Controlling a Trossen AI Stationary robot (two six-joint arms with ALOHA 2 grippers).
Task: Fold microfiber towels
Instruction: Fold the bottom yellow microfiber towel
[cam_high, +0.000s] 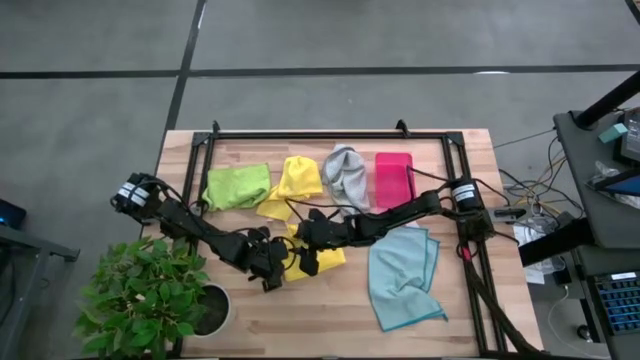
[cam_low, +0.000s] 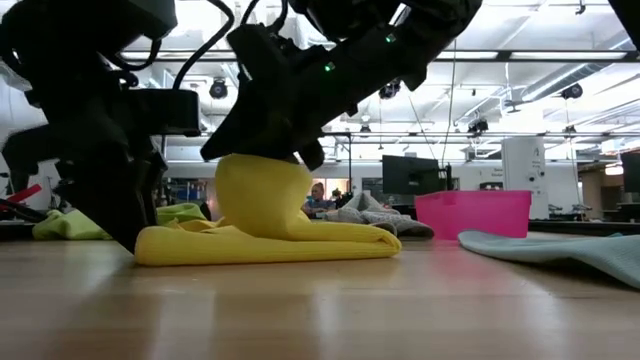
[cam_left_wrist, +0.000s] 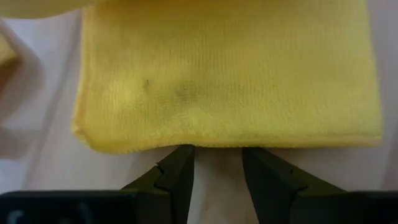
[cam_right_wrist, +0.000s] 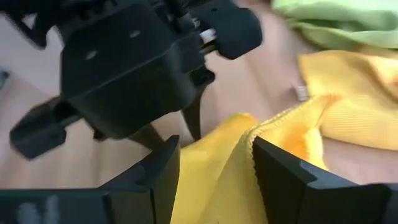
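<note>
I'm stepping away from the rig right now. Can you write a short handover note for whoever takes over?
Left gripper: open, at the folded edge of the yellow towel, not gripping.
Right gripper: fingers either side of a raised fold of that towel; grip unclear.
Along the back: lime green towel, second yellow towel, grey towel, pink tray. Light blue towel lies loose on the right.
Done: none finished.
Left: all five.

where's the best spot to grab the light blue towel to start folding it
Judging by the high view, grip the light blue towel at its near corner, where the cloth narrows to a free point on bare table. Come from above with the right gripper, which is closer. The far edge looks doubled over, so it would be harder to pinch singly.
</note>
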